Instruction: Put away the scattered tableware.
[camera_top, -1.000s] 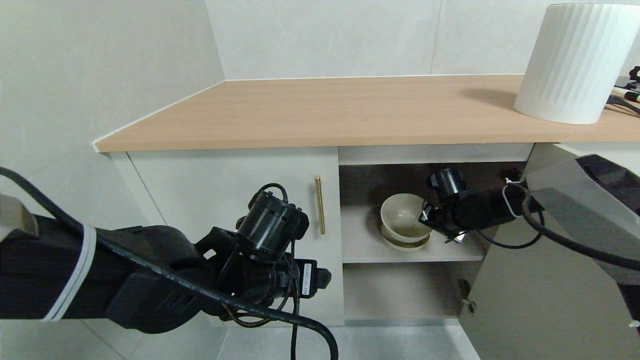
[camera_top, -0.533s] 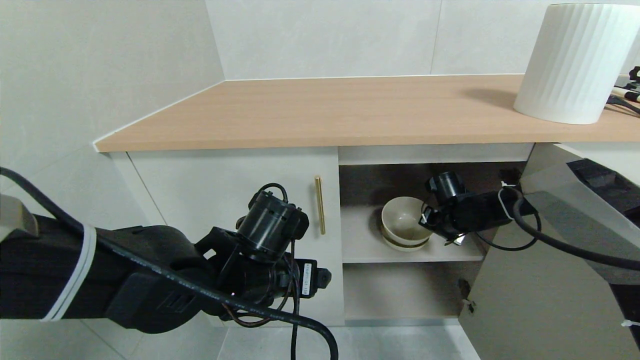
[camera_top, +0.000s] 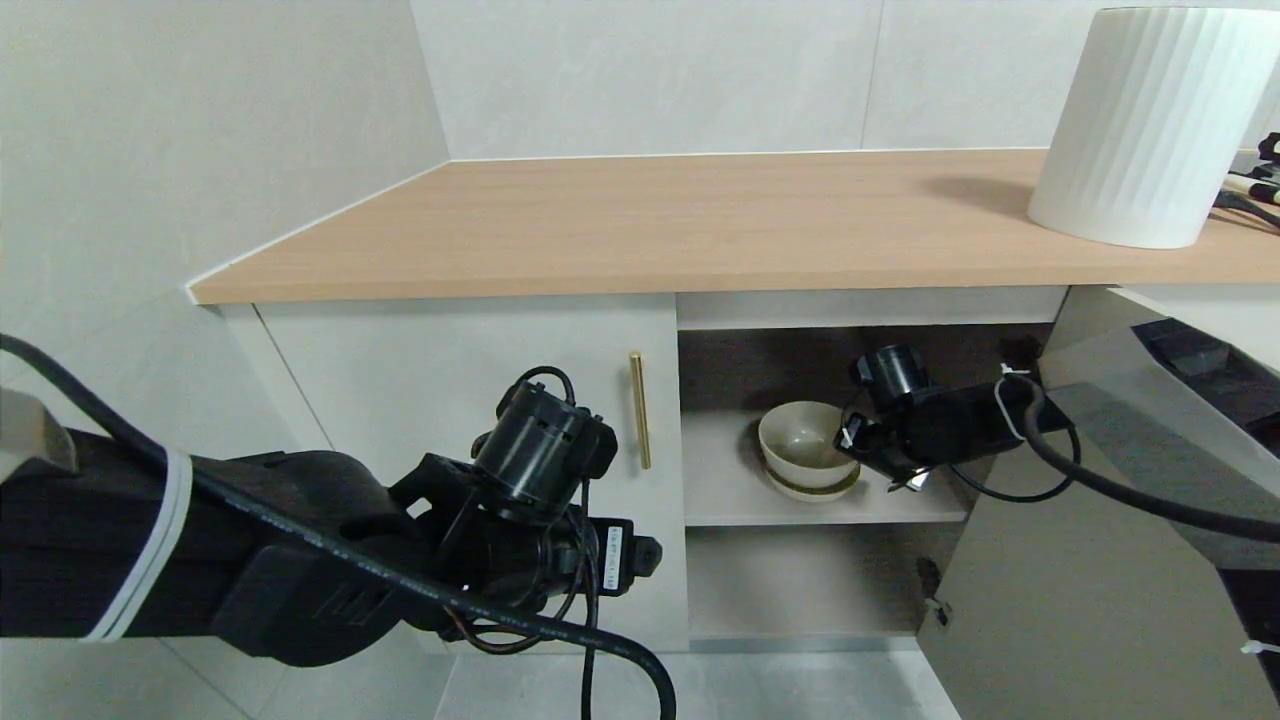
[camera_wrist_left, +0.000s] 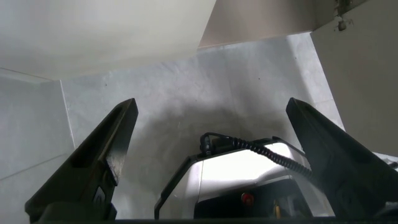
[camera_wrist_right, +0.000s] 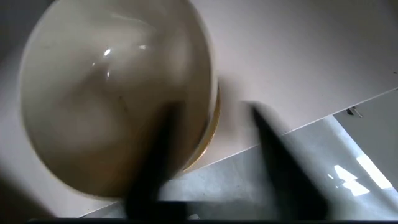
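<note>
Close by, the left gripper (camera_wrist_left: 211, 112) is hanging released, fingers spread wide above the floor. Farther in, inside the open cabinet (camera_top: 870, 308), the right gripper (camera_wrist_right: 211, 118) is sitting unclenched, its fingers parted astride the rim of the beige bowl (camera_top: 800, 445). The bowl is resting on another dish (camera_top: 815, 490) on the shelf (camera_top: 725, 490) just below that gripper.

Two bowls (camera_top: 800, 450), one white ribbed canister (camera_top: 1150, 130), one brass handle (camera_top: 640, 410).

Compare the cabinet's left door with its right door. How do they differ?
The left door is shut; the right door stands swung open. The left door shows a gold handle; the right door a plain face. The left door hides its compartment; the right door's side exposes a shelf holding a bowl. Both are pale.
</note>
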